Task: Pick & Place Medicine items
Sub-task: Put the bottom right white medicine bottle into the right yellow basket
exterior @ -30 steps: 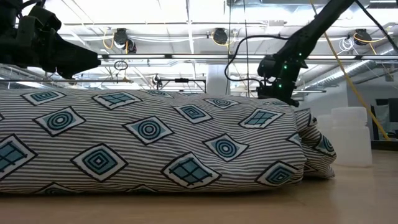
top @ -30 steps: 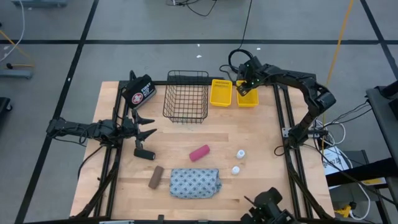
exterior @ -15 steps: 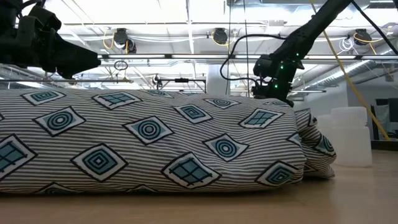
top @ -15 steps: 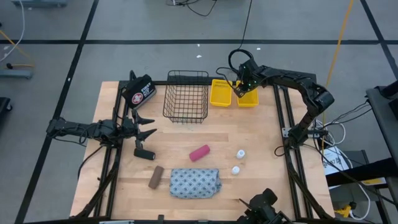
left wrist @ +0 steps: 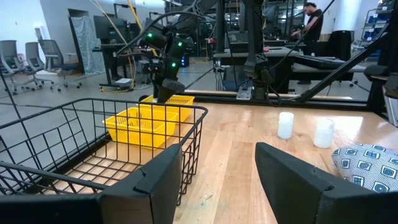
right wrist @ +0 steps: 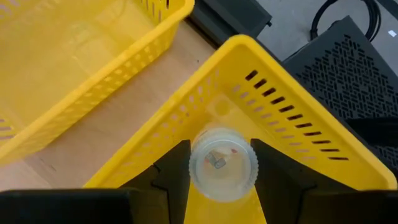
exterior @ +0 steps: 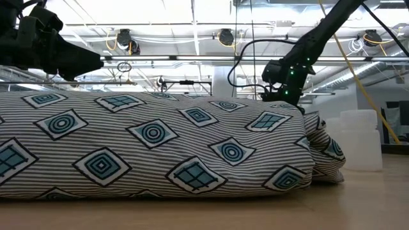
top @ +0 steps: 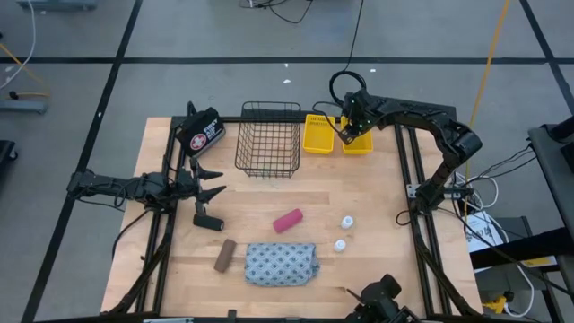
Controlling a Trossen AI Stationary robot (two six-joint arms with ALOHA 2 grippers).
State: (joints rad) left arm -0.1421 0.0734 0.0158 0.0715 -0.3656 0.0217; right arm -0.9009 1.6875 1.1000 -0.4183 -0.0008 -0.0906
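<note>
My right gripper (top: 346,128) (right wrist: 221,147) hangs over the right-hand yellow basket (top: 357,140) at the table's far edge, shut on a small white bottle (right wrist: 222,167). Two more white bottles (top: 346,221) (top: 340,244) stand on the table. The pink roll (top: 287,220), brown bar (top: 224,255), black handled piece (top: 208,220) and blue-grey patterned pouch (top: 281,264) lie on the wood. My left gripper (top: 212,180) (left wrist: 214,180) waits open near the table's left edge, beside the wire basket (top: 268,139). My right gripper pinches the white bottle between its two fingers (right wrist: 171,174), one on each side of the round top (right wrist: 196,168). The fingers come from above, pointing down. The bottle is upright over the inside of the yellow basket (right wrist: 292,118); whether its base touches the basket floor does not show.
A second yellow basket (top: 318,135) sits left of the first, next to the black wire basket. A black bag with a red-and-white emblem (top: 199,133) lies at the far left corner. In the low view the pouch (exterior: 153,147) blocks most of the table.
My right gripper has come down a little above the yellow baskets, still holding the bottle.
</note>
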